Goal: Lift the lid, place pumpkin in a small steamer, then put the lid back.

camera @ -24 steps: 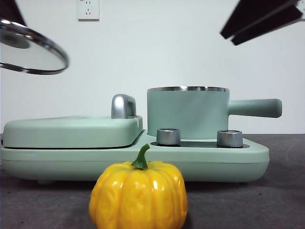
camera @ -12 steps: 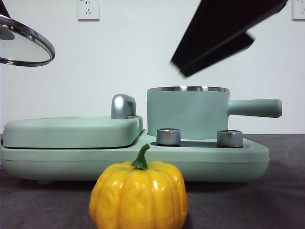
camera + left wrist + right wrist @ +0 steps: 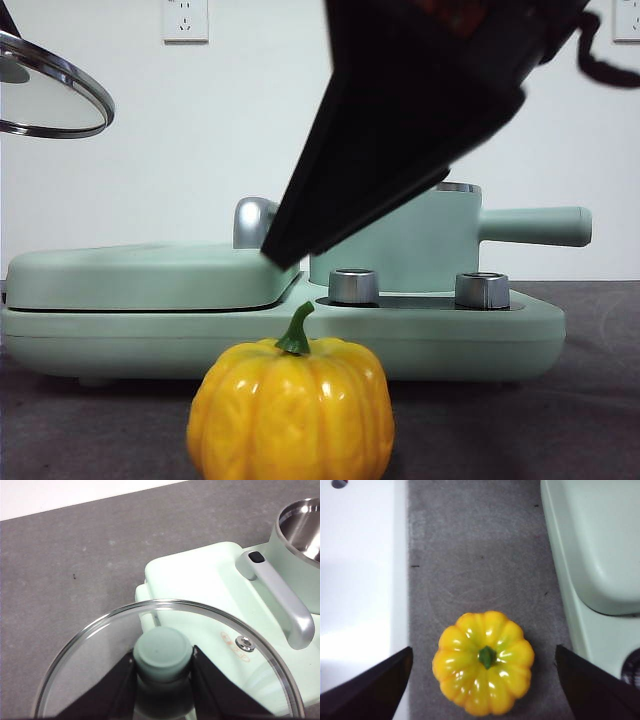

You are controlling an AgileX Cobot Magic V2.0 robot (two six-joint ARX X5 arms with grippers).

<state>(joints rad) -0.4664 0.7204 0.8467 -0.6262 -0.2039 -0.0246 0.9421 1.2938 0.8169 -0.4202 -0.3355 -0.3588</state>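
Note:
The yellow-orange pumpkin (image 3: pixel 290 408) (image 3: pixel 483 662) sits on the dark table in front of the appliance. My right gripper (image 3: pixel 275 250) (image 3: pixel 482 680) hangs above it, jaws open wide on either side, not touching. The small steamer (image 3: pixel 455 240) (image 3: pixel 300 530) stands uncovered on the appliance's right half, its steel inside showing in the left wrist view. Its long handle (image 3: pixel 535 225) points right. The glass lid (image 3: pixel 50 95) (image 3: pixel 165 680) is held high at the left, my left gripper (image 3: pixel 162 672) shut on its mint-green knob (image 3: pixel 162 652).
The flat mint-green griddle cover (image 3: pixel 150 275) (image 3: pixel 200 585) with a chrome handle (image 3: pixel 258 222) (image 3: pixel 280 600) fills the appliance's left half. Two steel dials (image 3: pixel 353 286) (image 3: pixel 482 290) face front. A white surface (image 3: pixel 360 580) borders the dark table (image 3: pixel 480 555).
My right gripper has come down from the upper right toward the pumpkin, now covering much of the steamer in the front view. The lid has shifted slightly left, then held still.

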